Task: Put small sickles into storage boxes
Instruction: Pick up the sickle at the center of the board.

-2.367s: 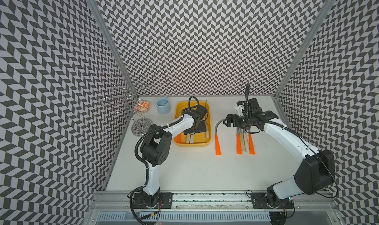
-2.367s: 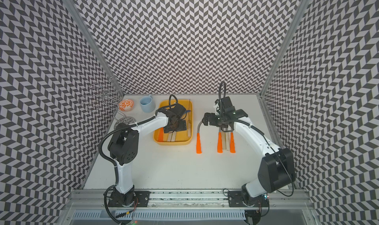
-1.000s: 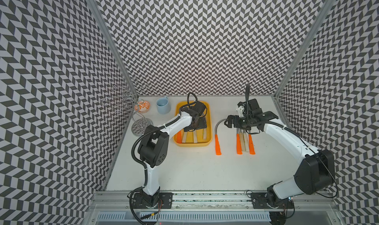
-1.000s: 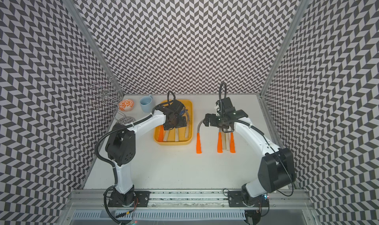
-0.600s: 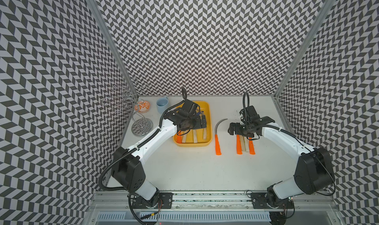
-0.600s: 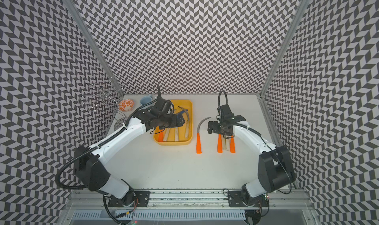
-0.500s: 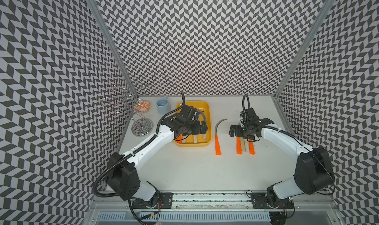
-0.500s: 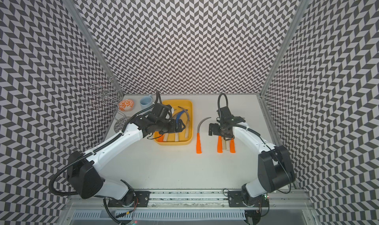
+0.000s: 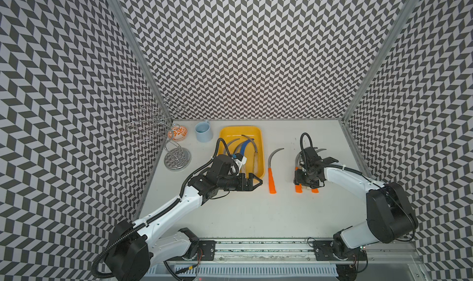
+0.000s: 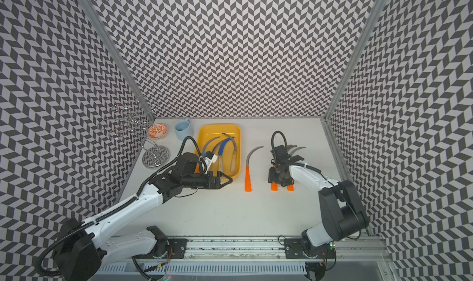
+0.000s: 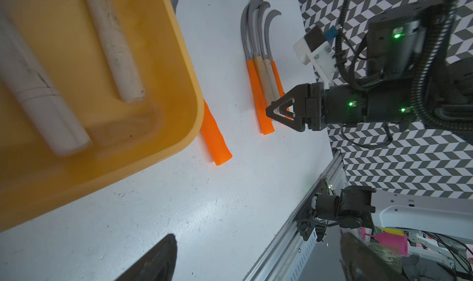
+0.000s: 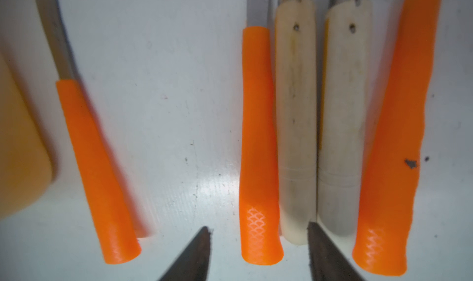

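Against the view half a second earlier, the left gripper (image 9: 259, 183) has drawn back out of the yellow tray (image 9: 238, 136) to just past its near end, above the counter (image 9: 243, 215). Its fingers (image 11: 158, 261) are apart and empty, and the tray holds several sickles, among them the blue-bladed sickle (image 9: 245, 146). The right gripper (image 9: 305, 183) has shifted along the group of four sickles (image 11: 262, 70) to their handle ends. Its fingers (image 12: 194, 254) have narrowed to straddle the orange handle (image 12: 258, 139) nearest the tray, with a gap showing, not clamped, while the lone orange-handled sickle (image 9: 272, 174) lies unmoved between tray and group.
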